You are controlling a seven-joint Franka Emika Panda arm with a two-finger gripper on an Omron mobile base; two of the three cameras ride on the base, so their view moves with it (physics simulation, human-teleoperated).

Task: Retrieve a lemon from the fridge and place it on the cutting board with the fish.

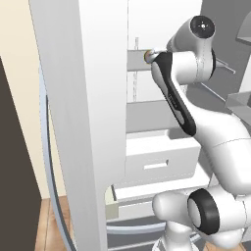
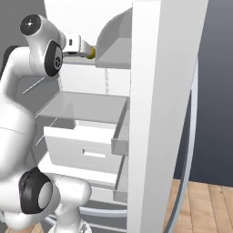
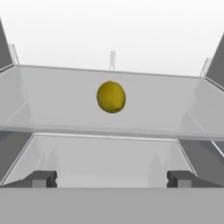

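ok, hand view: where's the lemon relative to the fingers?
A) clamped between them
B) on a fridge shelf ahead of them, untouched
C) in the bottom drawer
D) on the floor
B. The lemon rests on a glass shelf of the fridge, well beyond the fingertips of the gripper, whose jaws stand wide apart with nothing between them.
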